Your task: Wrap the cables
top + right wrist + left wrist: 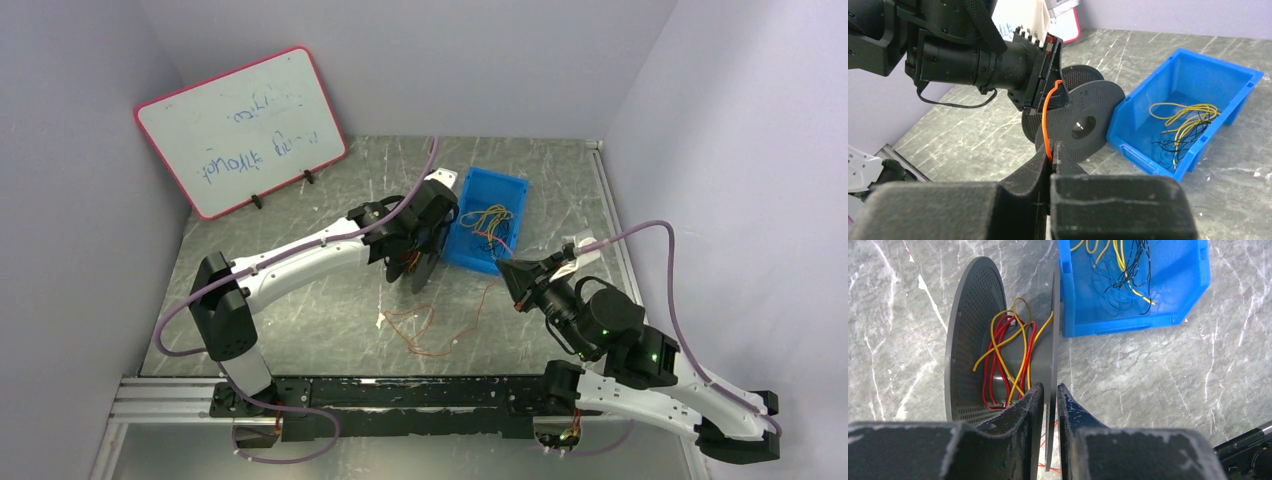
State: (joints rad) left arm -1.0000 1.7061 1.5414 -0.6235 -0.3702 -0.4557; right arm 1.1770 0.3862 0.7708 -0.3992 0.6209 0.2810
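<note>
Looking down from the top camera, the spool [425, 262] stands on edge on the grey bench [300, 310], just beside the near left corner of a blue bin [505, 190] that holds a tangle of thin wires [488, 222]. The left tool [415, 250] sits at the spool, though from this height I cannot tell how wide it is. An orange cable [425, 330] lies in loose loops on the bench in front of the spool, and one strand runs up toward the right tool [505, 272], which points at the bin's near edge. A whiteboard [240, 130] with a pink frame leans at the far left. From the left wrist, the tool is narrow, its two fingers on either side of the rim of the spool's right-hand disc with the thin disc edge between them. Red and yellow cables [1008, 350] are wound loosely around the hub between the two perforated discs, and the bin, touching or almost touching that disc, shows yellow, black and blue wires. From the right wrist, the tool is pinched tight on the orange cable, which arcs up from the fingertips toward the left tool open around the spool's rim, with the bin to the right.
</note>
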